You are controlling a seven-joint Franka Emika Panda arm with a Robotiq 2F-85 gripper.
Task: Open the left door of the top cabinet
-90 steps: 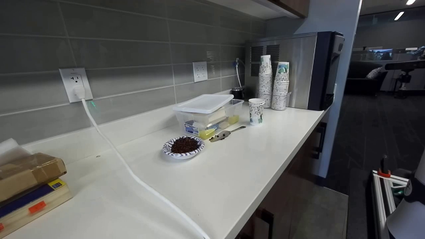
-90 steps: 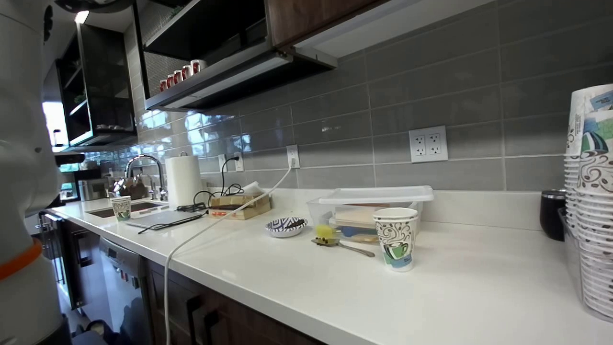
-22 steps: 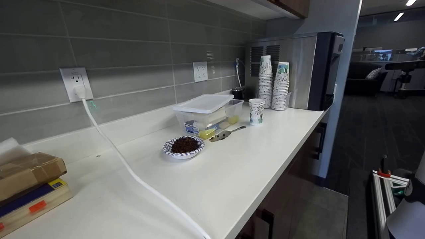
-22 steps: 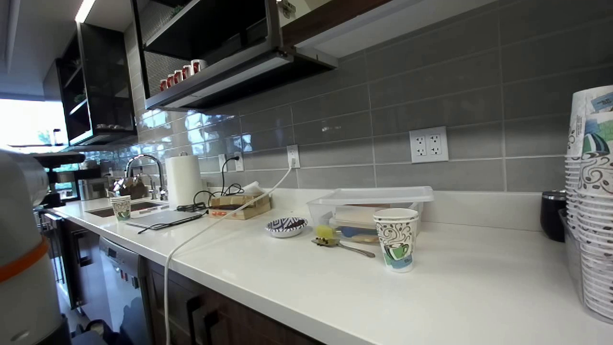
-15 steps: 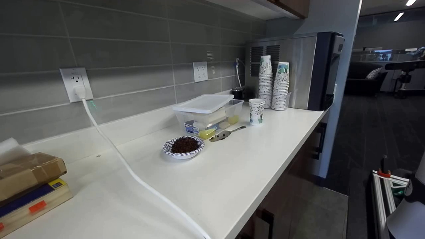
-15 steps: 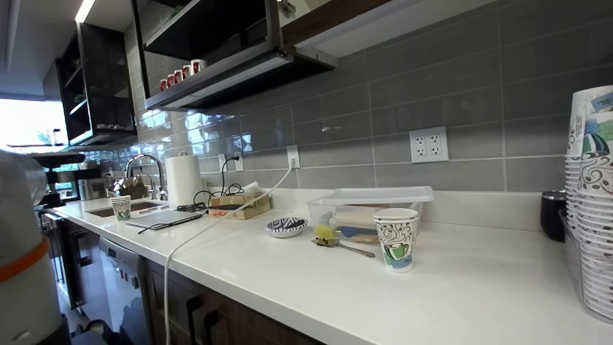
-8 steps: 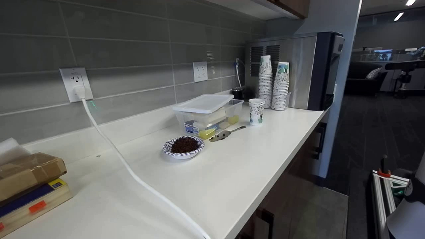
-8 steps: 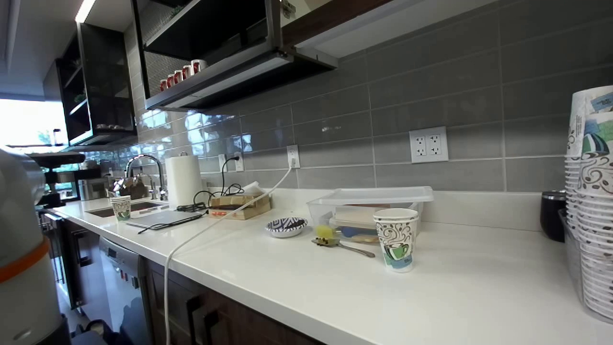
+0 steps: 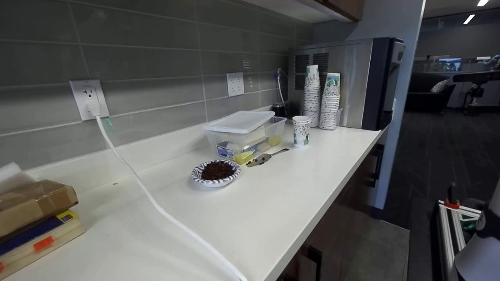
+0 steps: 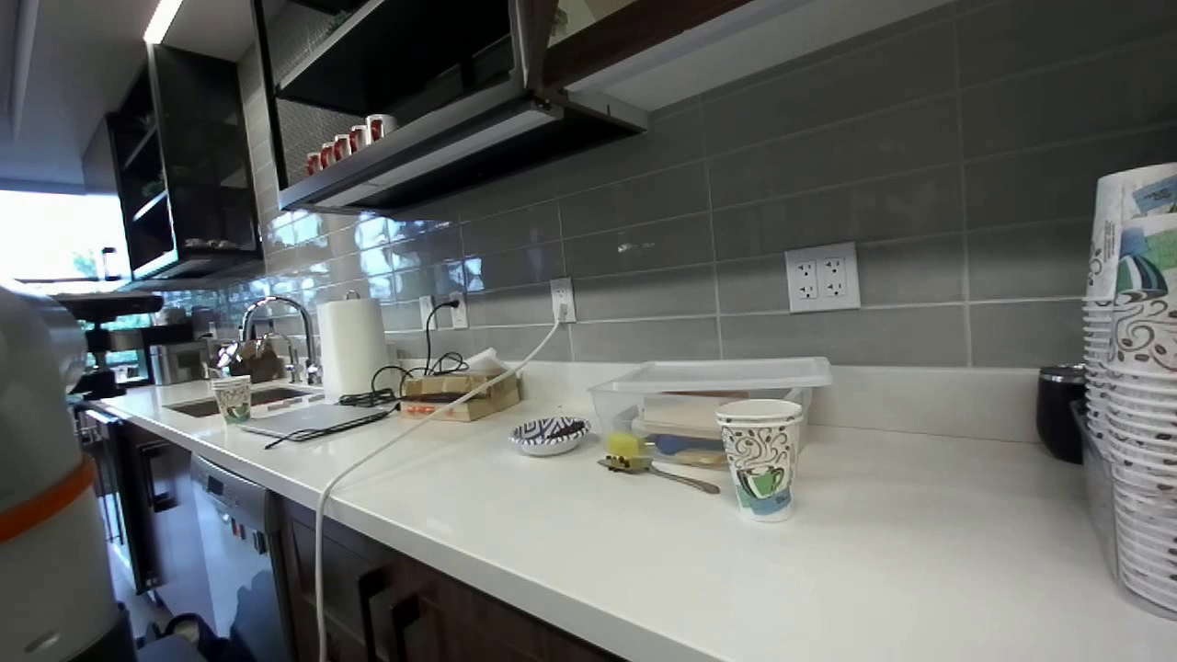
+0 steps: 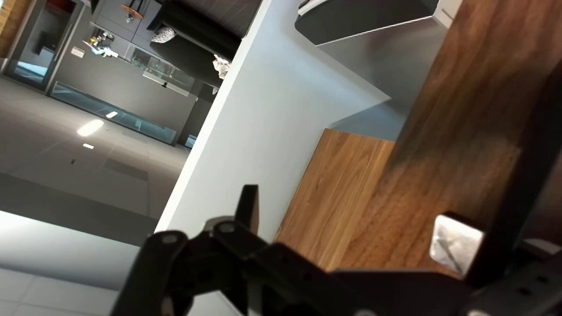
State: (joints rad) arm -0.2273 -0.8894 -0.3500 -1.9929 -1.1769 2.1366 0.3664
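Note:
The top cabinet [image 10: 634, 35] shows in an exterior view as a thin brown sliver at the top edge, with pale interior [image 10: 593, 11] above it. Its left door stands open, seen nearly edge-on as a narrow dark strip [image 10: 535, 37]. The cabinet corner also shows in an exterior view [image 9: 349, 8]. In the wrist view, dark brown wood [image 11: 474, 105] fills the right side, with a lighter wood panel [image 11: 338, 188] behind. My gripper [image 11: 352, 226] is open, its fingers wide apart over the wood. Contact with the door cannot be told. Both exterior views miss the gripper.
A dark open shelf with red-and-white cans [image 10: 382, 127] adjoins the cabinet's left. A grey wall panel [image 11: 268, 109] stands beside the wood. Below, the white counter [image 10: 552, 533] holds a plastic box [image 10: 708, 372], a bowl [image 10: 549, 441] and paper cups [image 10: 761, 460].
Since six seconds ago the cabinet's left door has swung open, exposing pale interior, and the arm has dropped lower. In the last half second the door edge shifted slightly, covering part of the hinge.

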